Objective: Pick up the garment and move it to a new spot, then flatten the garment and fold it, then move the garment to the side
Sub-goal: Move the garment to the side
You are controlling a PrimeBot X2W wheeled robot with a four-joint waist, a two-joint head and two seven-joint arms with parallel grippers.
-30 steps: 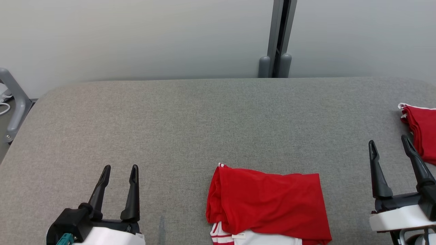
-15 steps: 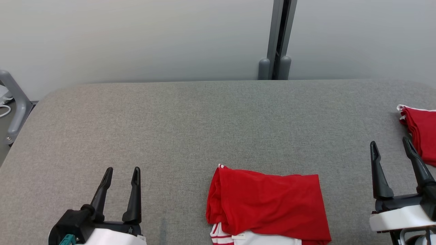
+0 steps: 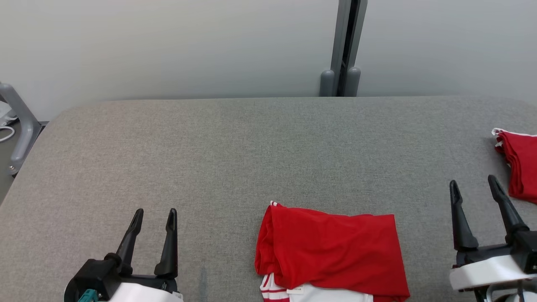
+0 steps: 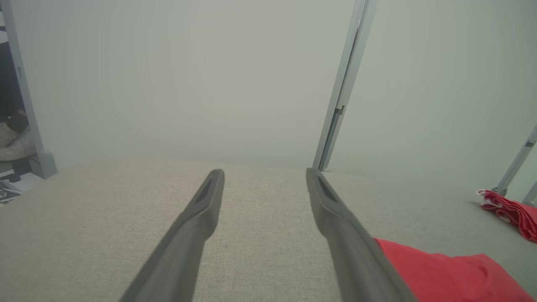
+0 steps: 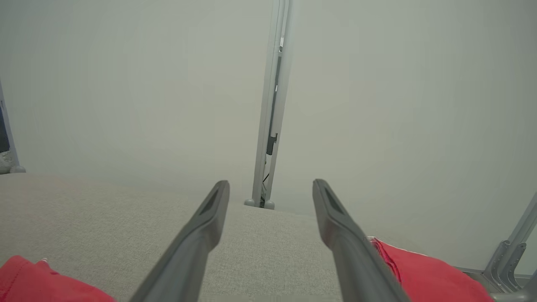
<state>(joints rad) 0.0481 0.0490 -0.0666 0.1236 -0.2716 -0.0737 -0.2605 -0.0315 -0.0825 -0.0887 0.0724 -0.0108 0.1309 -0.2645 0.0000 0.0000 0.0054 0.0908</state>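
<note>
worktop [image 3: 251, 147]: grey woven cloth, matt, coarse weave
garment [image 3: 335, 247]: thin red cloth, smooth, faint sheen (white trim at the near edge, cloth too)
fingers [image 3: 170, 247]: black plastic, matt
wrist housing [image 3: 486, 270]: white plastic, glossy
post [image 3: 346, 42]: grey metal, satin
wall [image 3: 168, 42]: smooth, matt

The head camera looks forward and down from above the near edge of the grey padded table [image 3: 251, 147], taking in its width up to the pale wall and the grey post [image 3: 346, 46]. Each wrist camera rides low over the tabletop, behind the left gripper [image 3: 155, 212] or the right gripper [image 3: 472, 181], facing that same post. Both wrist views share the folded red garment [image 3: 331, 247] and the second red cloth [image 3: 520, 167] at the table's right end.
</note>
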